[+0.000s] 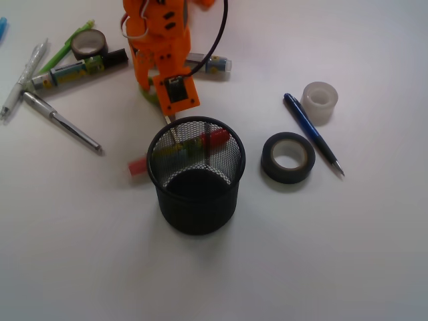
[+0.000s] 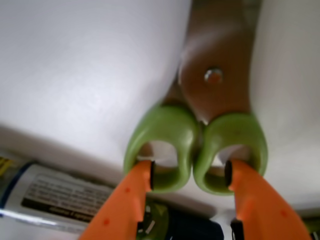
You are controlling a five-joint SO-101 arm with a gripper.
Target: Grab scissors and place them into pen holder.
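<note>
While my pincer (image 2: 192, 175) is open over the scissors' green loops, the pen holder (image 1: 196, 175) stands just beside on the tabletop (image 1: 348, 254).

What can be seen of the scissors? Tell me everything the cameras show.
The scissors have two lime-green plastic loop handles set side by side and silver metal blades closed together, joined by a round pivot screw. In the wrist view the gripper is open over them, one orange fingertip passing into each handle loop, blades pointing away from the camera over the white table. The blade tips run out of frame. In the front view the arm mostly hides them behind the pen holder.
</note>
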